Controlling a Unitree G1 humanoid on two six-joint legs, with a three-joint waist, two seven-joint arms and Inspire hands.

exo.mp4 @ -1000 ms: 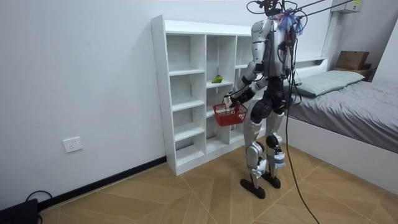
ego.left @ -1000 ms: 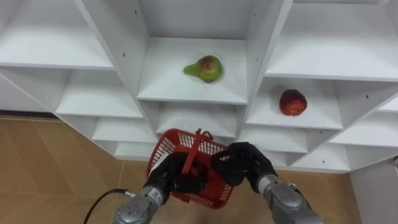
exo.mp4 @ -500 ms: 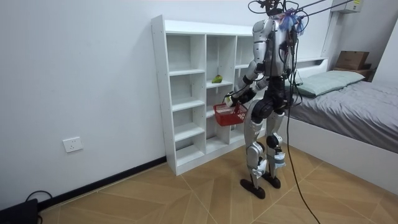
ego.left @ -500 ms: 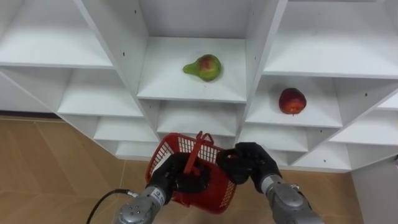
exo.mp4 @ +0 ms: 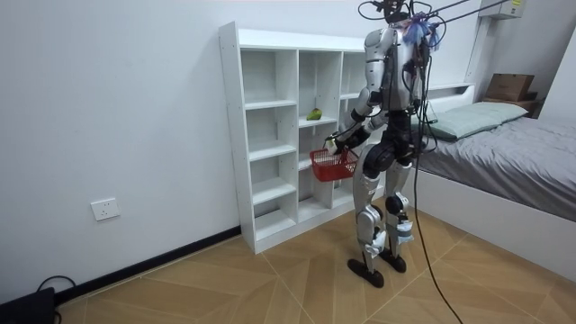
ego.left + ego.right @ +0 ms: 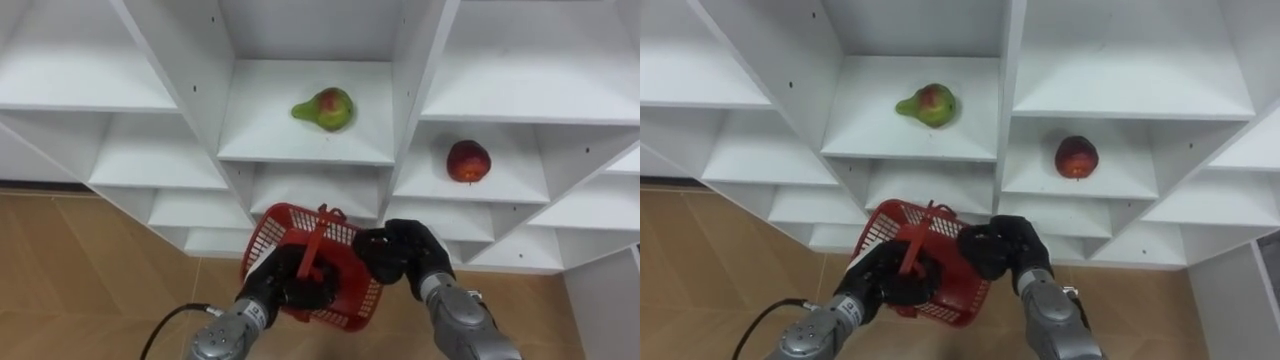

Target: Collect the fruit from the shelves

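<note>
A green-red pear (image 6: 325,108) lies on the middle shelf straight ahead, and a red apple (image 6: 468,160) sits one compartment to the right, a little lower. Below them I hold a red plastic basket (image 6: 345,300) in front of the shelves. My left hand (image 6: 283,287) is curled round its upright handle. The right hand (image 6: 404,255) hovers at the basket's right rim with fingers curled; I cannot tell whether it touches the rim. In the room view I stand upright facing the white shelf unit (image 5: 270,108), basket (image 5: 332,165) at waist height.
The shelf unit's other compartments (image 6: 90,70) hold nothing. A vertical divider (image 6: 415,90) separates the pear's compartment from the apple's. Wooden floor (image 6: 80,260) lies below. A bed (image 5: 504,135) stands at the room view's right, to my right.
The basket and both hands have shifted slightly. The pear and the apple have not moved.
</note>
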